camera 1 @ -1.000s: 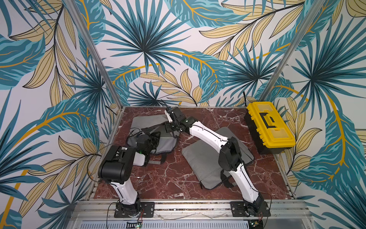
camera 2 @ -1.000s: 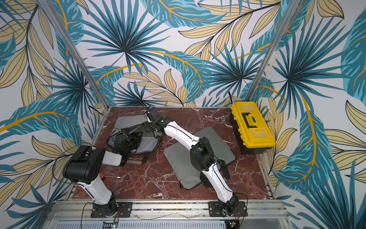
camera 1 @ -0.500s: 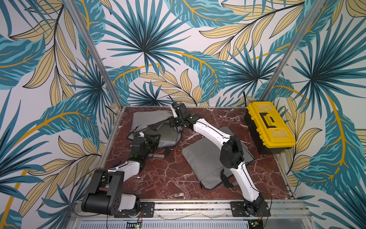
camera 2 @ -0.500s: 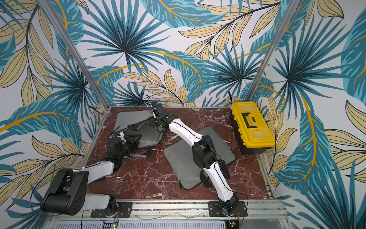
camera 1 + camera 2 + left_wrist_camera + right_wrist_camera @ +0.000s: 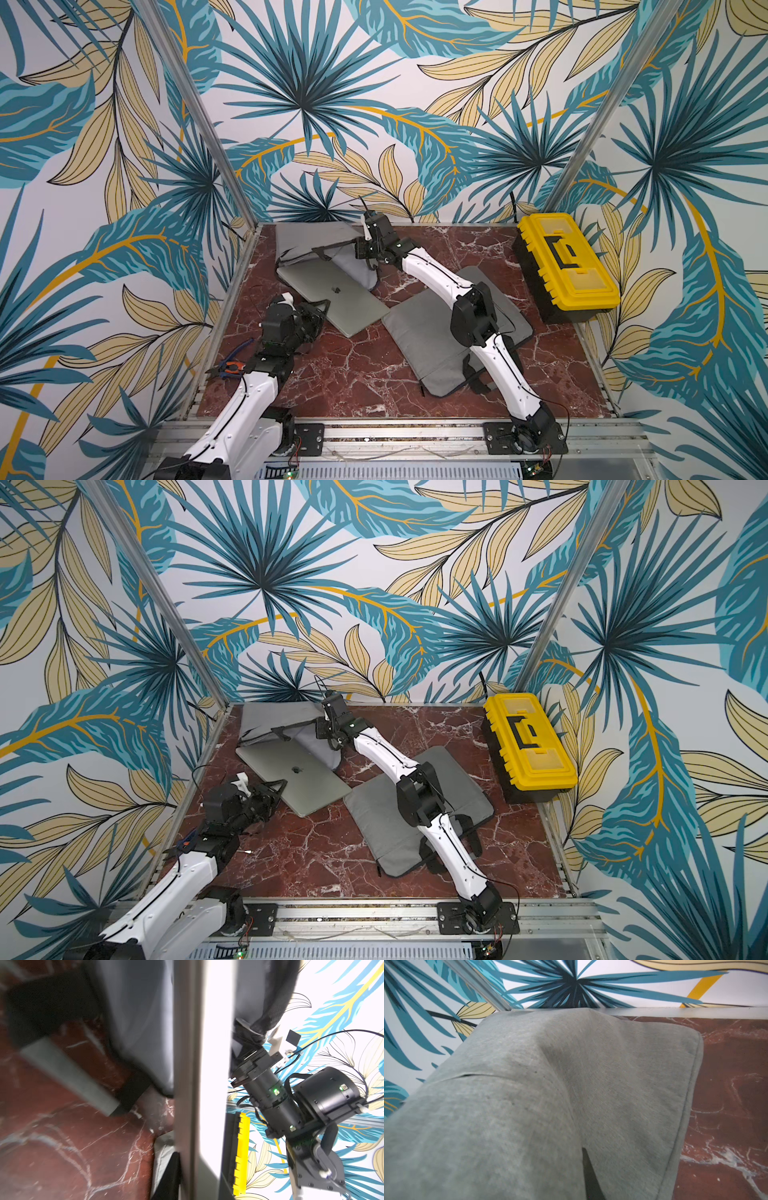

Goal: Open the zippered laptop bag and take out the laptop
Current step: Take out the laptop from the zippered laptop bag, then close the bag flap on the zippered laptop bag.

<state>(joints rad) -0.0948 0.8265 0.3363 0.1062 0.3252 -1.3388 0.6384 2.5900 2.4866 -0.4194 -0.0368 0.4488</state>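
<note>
At the far left corner of the bench lies the grey bag, its mouth turned toward the bench's middle. The right claw is clamped on the bag's upper flap and holds it raised, probably so the mouth gapes and the bag cannot slide. The laptop lies almost wholly out, its far end at the mouth. The left claw sits at the laptop's near corner; most likely it pinches it.
</note>
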